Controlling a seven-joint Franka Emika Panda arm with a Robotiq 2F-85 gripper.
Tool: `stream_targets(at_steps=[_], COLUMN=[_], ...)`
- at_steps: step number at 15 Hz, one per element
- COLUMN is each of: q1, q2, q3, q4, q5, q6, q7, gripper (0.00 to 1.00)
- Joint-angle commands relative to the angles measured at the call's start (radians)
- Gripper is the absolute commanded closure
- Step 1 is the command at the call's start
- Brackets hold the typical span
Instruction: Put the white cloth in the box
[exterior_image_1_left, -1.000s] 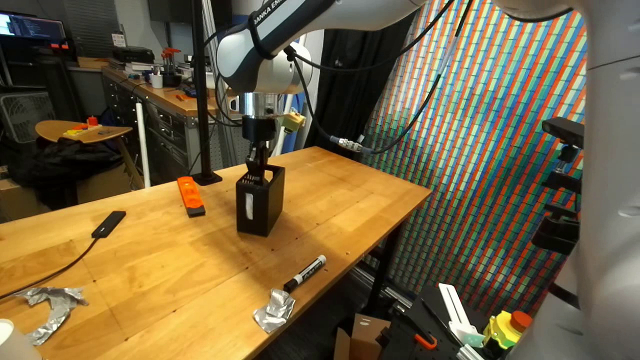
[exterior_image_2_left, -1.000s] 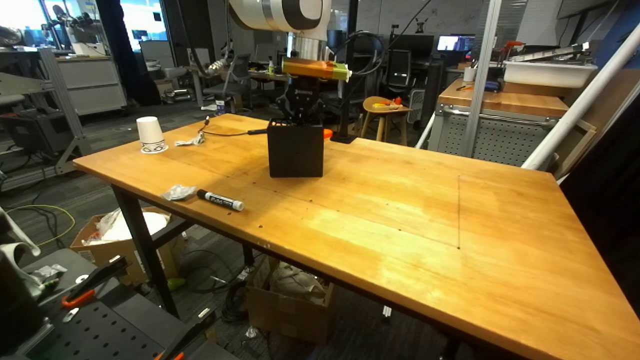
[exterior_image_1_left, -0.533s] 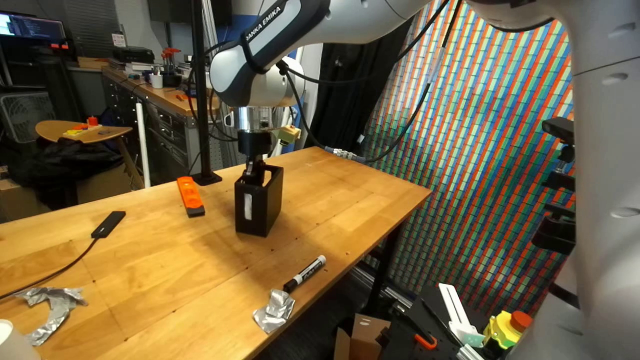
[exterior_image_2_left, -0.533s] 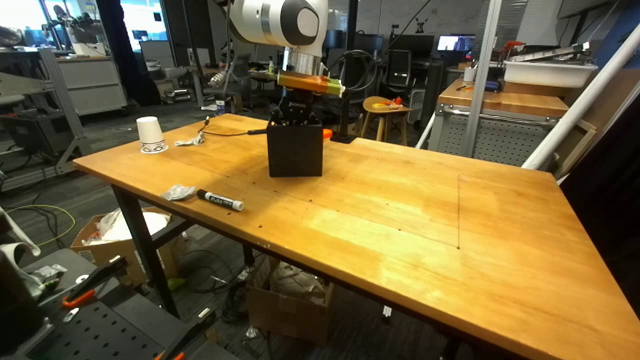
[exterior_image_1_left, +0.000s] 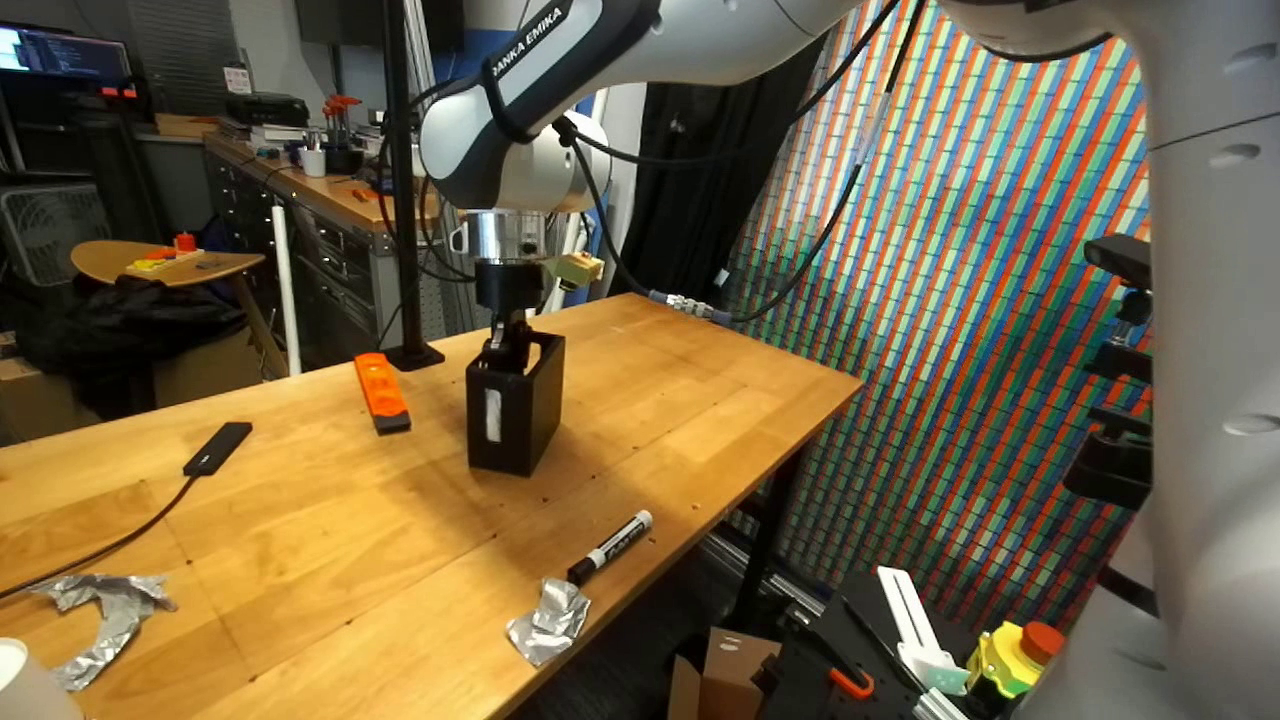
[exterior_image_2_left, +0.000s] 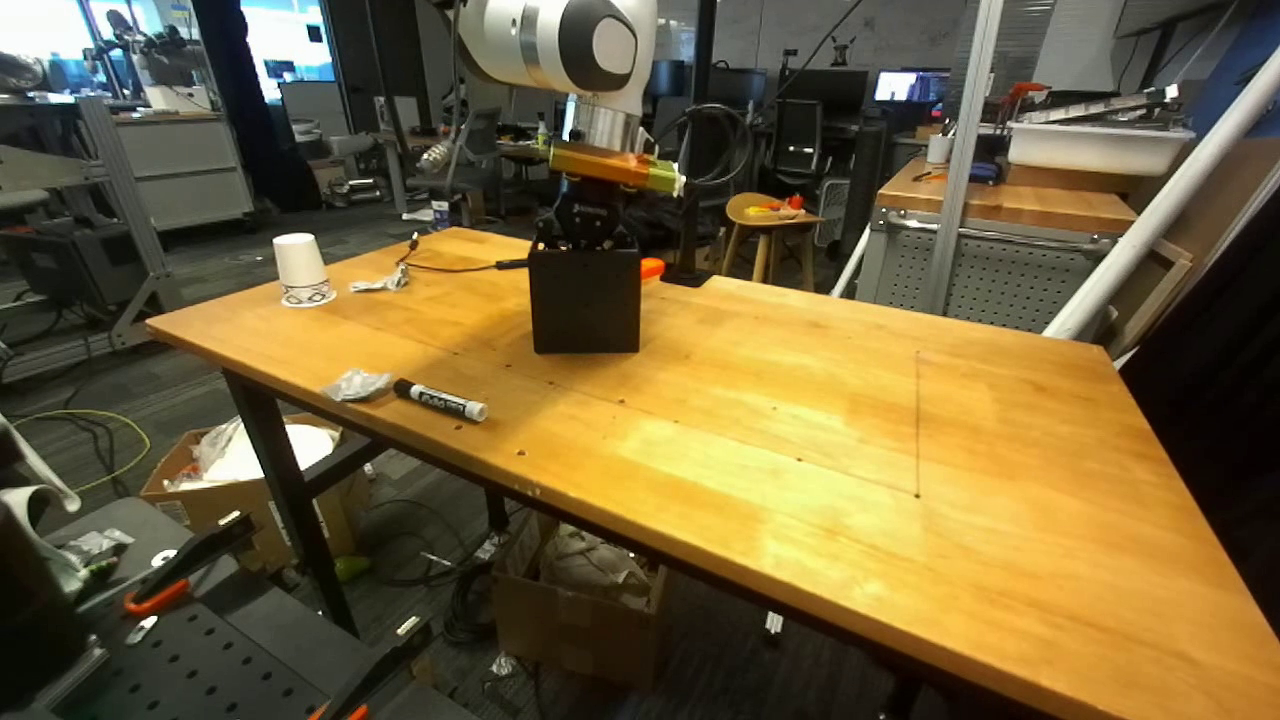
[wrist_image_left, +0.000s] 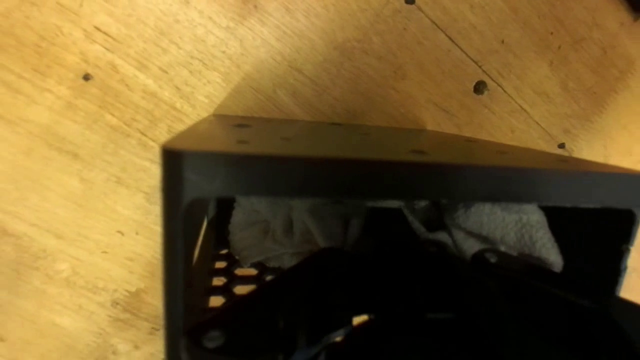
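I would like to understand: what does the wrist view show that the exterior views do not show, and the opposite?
Only the wrist view clearly shows folds of the white cloth inside the box. Only the exterior views show the white cup, the silvery scraps and the orange object. I cannot tell whether the pale strip on the box's side, in an exterior view, is cloth. All share the box, the end effector partly inside it, and the wooden tabletop.
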Motion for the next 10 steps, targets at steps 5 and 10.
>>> stream_targets(at_steps=[5, 10], q1=[0.025, 0.049], q2=[-0.28, -0.314], q3=[0.007, -0.004], q4=[-0.149, -0.141], q5=[0.019, 0.017], q6=[0.05, 0.022], q7=[0.127, 0.149], gripper=[1.0, 0.87])
